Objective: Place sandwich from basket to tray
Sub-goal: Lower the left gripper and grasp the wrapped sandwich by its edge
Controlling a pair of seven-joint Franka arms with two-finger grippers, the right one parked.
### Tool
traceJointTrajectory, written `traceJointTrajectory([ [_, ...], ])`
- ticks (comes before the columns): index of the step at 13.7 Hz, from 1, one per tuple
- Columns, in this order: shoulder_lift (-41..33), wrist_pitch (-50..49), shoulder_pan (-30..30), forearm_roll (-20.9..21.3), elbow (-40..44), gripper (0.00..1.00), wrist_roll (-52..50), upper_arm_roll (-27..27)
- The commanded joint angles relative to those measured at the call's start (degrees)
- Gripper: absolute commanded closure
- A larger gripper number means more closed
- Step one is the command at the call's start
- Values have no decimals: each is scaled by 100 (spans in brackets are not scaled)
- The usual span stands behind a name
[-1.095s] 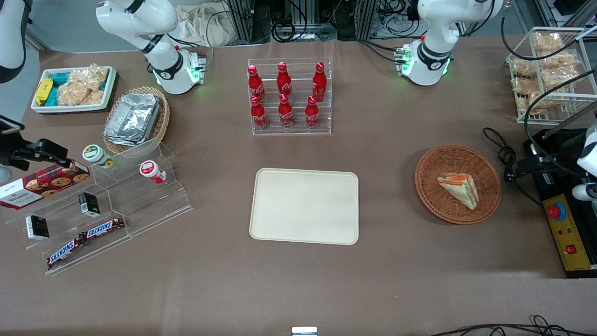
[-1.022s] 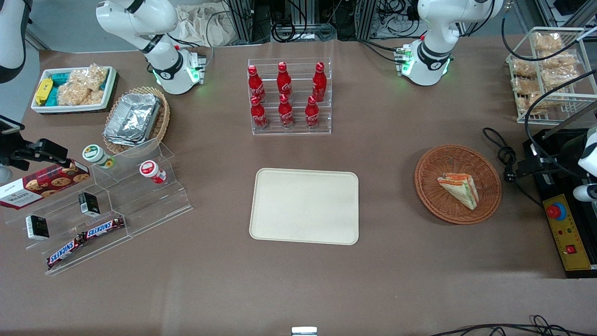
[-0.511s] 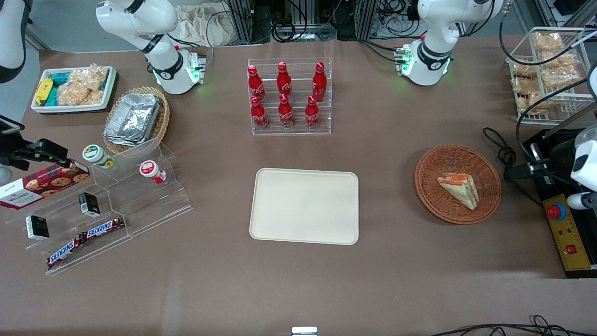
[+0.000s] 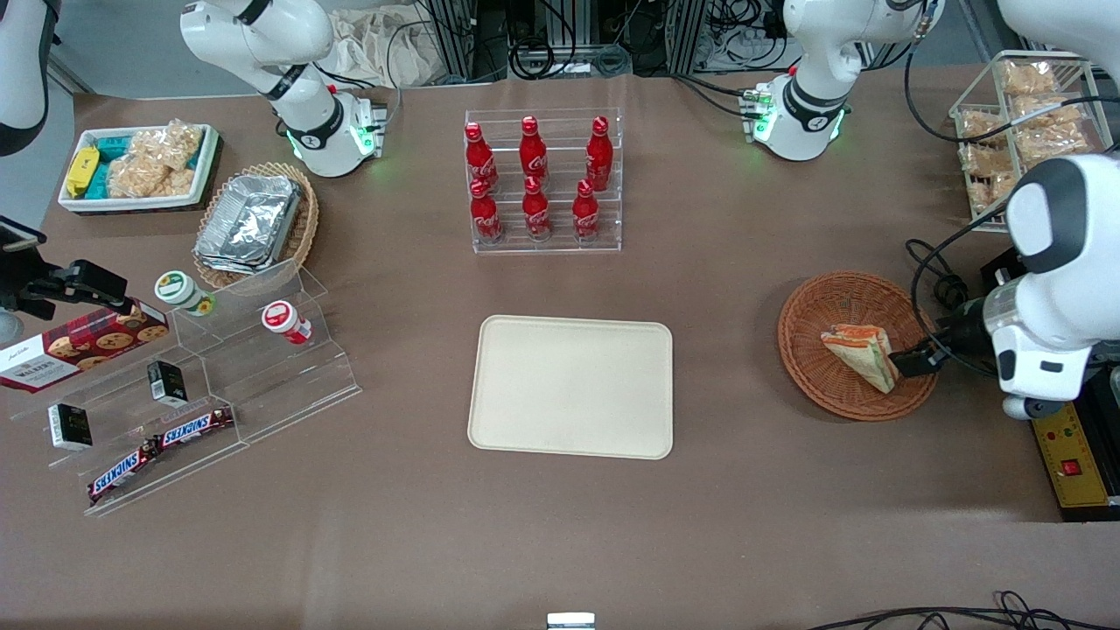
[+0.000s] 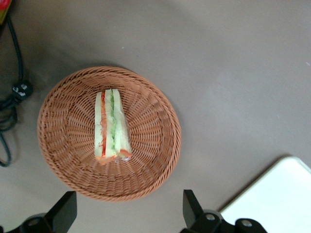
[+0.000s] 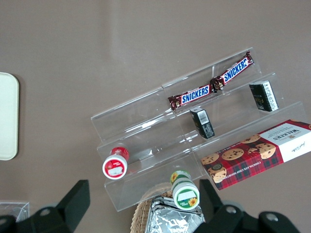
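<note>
Table, read from the parked arm's end to the working arm's end.

1. A white bin (image 4: 206, 162) of bagged snacks sits at the parked arm's end, farther from the front camera than the rest of that group. A pale basket (image 4: 302, 232) of foil containers sits beside it.
2. A clear stepped shelf (image 4: 289, 385) is nearer the camera. It carries a cookie box (image 4: 79, 346), two small jars (image 4: 179, 290), small dark boxes and two Snickers bars (image 4: 157, 446).
3. A clear rack (image 4: 542, 179) mid-table holds six red bottles, all upright.
4. The tray (image 4: 570, 385) lies flat, nearer the camera than the rack. Nothing rests on it.
5. The basket (image 4: 822, 306) stands toward the working arm's end, well apart from the tray.
6. The sandwich (image 4: 862, 354) lies inside the basket, near its middle. In the wrist view its filling edge faces the camera (red, orange and green layers show).
7. The pincer (image 4: 910, 362) hangs above the basket's rim, at the working arm's end, just beside the sandwich. The wrist view shows its fingers (image 5: 63, 213) spread wide and grasping nothing, with no contact with sandwich or basket.
8. A black cable (image 4: 941, 284) lies on the table beside the basket.
9. A wire rack (image 4: 1024, 131) of bagged snacks and a yellow control box (image 4: 1067, 446) stand at the table's edge.
</note>
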Motion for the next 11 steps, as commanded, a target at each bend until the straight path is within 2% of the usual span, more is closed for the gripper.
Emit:
traceJointTrajectory([
  [1,-216,490,-148,357,-839,3,-712,14],
  [5,-164,858,-105,605,-1420,6,-722,57],
  [11,-128,2386,88,605,-2439,6,-722,84],
])
